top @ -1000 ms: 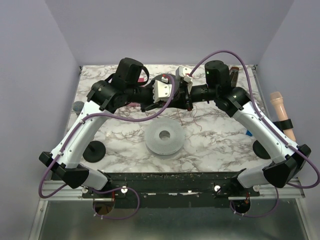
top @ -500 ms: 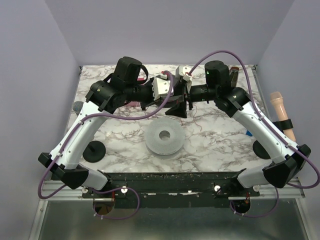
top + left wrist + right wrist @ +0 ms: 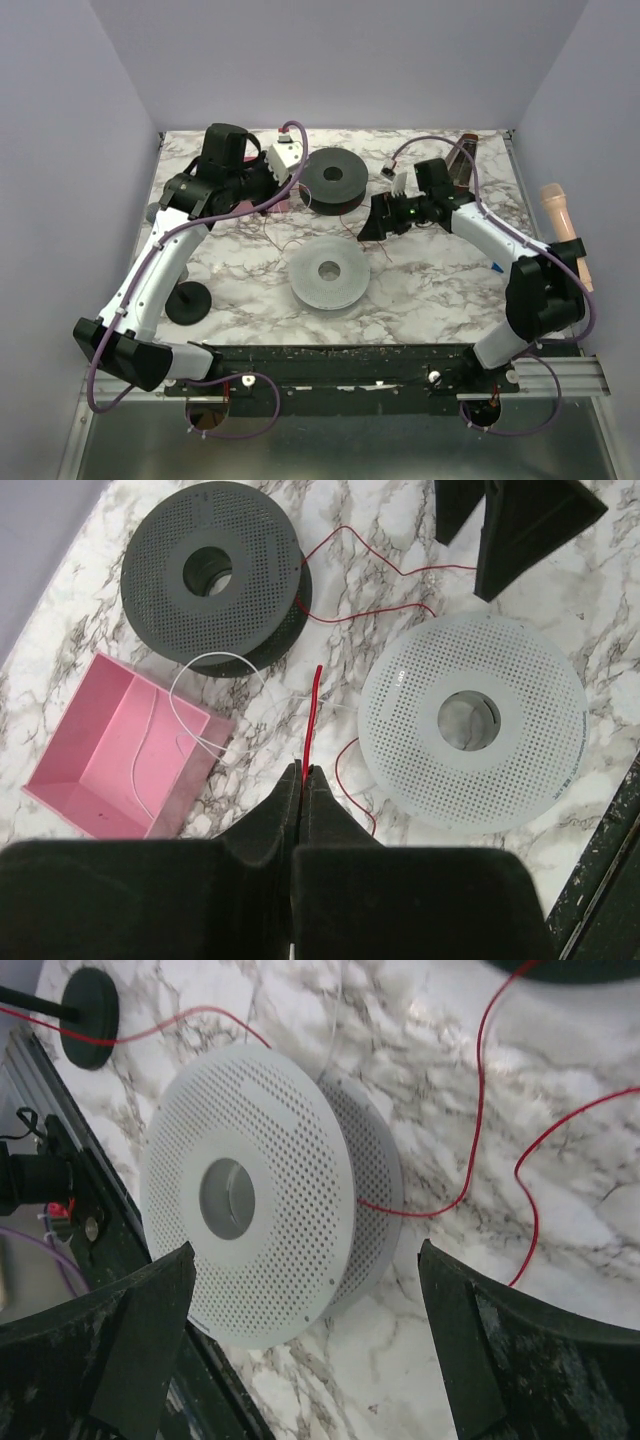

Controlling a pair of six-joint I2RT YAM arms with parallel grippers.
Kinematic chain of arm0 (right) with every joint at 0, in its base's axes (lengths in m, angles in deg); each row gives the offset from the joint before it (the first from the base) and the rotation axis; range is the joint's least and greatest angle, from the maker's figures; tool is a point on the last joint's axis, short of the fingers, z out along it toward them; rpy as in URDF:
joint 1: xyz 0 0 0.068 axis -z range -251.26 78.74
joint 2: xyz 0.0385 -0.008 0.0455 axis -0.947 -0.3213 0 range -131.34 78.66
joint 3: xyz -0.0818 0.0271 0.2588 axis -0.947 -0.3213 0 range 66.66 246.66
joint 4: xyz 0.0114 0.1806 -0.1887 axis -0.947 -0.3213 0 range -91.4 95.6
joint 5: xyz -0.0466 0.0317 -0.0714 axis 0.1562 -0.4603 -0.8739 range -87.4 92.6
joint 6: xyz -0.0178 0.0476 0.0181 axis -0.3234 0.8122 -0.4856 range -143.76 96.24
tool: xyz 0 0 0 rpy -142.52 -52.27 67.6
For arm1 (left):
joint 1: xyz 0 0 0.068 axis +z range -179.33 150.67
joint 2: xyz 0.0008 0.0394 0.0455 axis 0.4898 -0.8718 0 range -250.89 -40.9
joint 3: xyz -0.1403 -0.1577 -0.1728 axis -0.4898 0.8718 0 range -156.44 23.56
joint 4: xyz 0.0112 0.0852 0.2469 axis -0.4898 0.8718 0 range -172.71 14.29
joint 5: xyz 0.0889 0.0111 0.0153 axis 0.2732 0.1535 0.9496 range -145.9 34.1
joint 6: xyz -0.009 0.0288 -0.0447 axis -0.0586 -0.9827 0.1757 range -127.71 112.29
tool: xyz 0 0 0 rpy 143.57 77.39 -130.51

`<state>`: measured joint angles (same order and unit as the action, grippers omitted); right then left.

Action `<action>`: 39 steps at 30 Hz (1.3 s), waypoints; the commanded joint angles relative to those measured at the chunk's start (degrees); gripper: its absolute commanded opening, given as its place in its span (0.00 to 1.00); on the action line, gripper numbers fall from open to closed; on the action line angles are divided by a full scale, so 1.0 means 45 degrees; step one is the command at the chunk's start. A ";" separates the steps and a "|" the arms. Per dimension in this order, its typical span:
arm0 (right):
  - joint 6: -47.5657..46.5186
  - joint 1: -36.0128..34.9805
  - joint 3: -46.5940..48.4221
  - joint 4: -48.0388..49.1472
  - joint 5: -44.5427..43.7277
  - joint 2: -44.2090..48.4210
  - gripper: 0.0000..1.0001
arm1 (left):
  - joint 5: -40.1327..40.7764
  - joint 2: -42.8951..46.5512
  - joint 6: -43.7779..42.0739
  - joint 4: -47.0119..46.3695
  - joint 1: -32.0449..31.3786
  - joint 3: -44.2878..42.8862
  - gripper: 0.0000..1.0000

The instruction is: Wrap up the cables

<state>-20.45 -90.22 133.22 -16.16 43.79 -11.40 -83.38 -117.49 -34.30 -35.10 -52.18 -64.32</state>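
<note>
Marble table (image 3: 420,300): thread-thin red cables (image 3: 317,690) loop around the white spool (image 3: 420,740), your left pincer (image 3: 303,775) clenched on one strand beside it, right pincer (image 3: 305,1260) released over it; they look light and floppy, so pinch near an end.

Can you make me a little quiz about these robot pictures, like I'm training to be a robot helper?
1. True or false: the right fingers are wide open.
2. Pick one. What are the left fingers pinching? A: a banana. B: the red wire. C: a sock.
3. How many spools can you count, and what colours are they?

Key:
1. True.
2. B.
3. Two: the white spool and the dark spool.
</note>
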 commanded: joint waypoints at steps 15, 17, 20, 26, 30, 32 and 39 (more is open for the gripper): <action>0.1764 -0.0025 -0.0593 0.1300 0.3209 -0.3618 0.79 | -0.0122 0.0264 0.0401 -0.0738 0.0508 0.0524 0.00; 0.1861 -0.0044 -0.0515 0.1436 0.3696 -0.3794 0.71 | -0.0181 0.0225 0.0420 -0.0699 0.0508 0.0427 0.00; 0.2057 -0.0064 -0.0457 0.1574 0.4128 -0.3931 0.52 | -0.0356 0.0127 0.0460 -0.0679 0.0527 0.0329 0.00; 0.1686 -0.0064 -0.0397 0.1066 0.4460 -0.4088 0.30 | -0.0416 0.0088 0.0499 -0.0659 0.0547 0.0309 0.00; 0.1647 -0.0122 -0.0456 0.1066 0.4363 -0.3757 0.01 | -0.0416 0.0127 0.0557 -0.0601 0.0586 0.0212 0.00; 0.1570 -0.0122 -0.0243 0.0698 0.4052 -0.3445 0.01 | -0.0377 0.0108 0.0596 -0.0562 0.0605 0.0114 0.00; -0.0596 -0.1038 0.1065 -0.1217 0.1381 -0.0499 0.01 | 0.0657 -0.0088 0.0927 -0.1010 0.0859 -0.0977 0.00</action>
<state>-13.87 -91.79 133.07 -16.75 61.10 -23.58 -83.38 -117.36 -31.85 -37.54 -49.40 -64.19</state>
